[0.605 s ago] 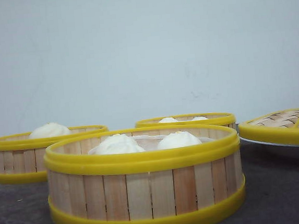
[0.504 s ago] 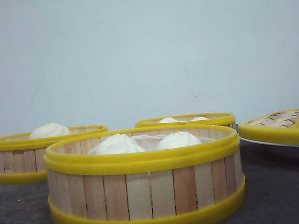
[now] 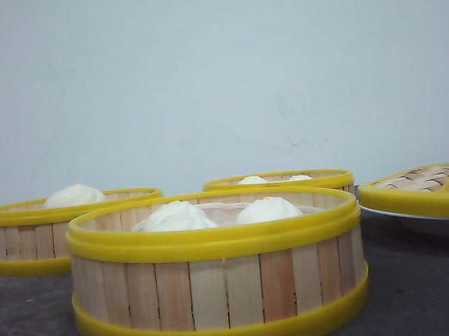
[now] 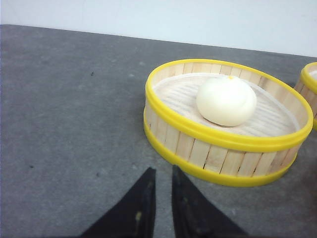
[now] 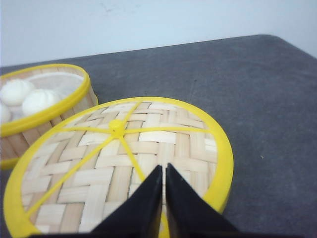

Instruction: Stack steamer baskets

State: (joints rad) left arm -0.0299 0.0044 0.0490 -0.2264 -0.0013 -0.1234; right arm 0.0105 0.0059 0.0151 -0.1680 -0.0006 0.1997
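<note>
No displacement is noted against the earlier front frames: baskets, buns and lid are found in the same places.

Front view. Three steamer baskets are recorded, none stacked. The near basket (image 3: 218, 275) is seen centre foreground on the tabletop (image 3: 424, 292), with two white buns (image 3: 221, 213) inside. The left basket (image 3: 37, 231) is set behind it to the left with one bun (image 3: 74, 196); the far basket (image 3: 281, 182) is set behind it, right of centre, bun tops just showing. The woven lid (image 3: 427, 186) is seen at the right edge, resting on a white plate (image 3: 418, 223). Neither arm is visible here.

Left wrist view. The left gripper (image 4: 162, 171) is held with fingers nearly together, a narrow gap only, nothing between them. The one-bun basket (image 4: 225, 124) is seen just ahead of the fingertips and offset to one side, apart from them. The rim of a second basket is cut by the frame edge.

Right wrist view. The right gripper (image 5: 164, 168) is held almost closed and empty, above the lid (image 5: 124, 158); whether it touches cannot be told. A basket with buns (image 5: 39, 106) is seen beyond the lid.

Judgement: the left arm is nearer a basket; its fingers would need spreading before the rim is taken. No long axis applies to the round basket.
</note>
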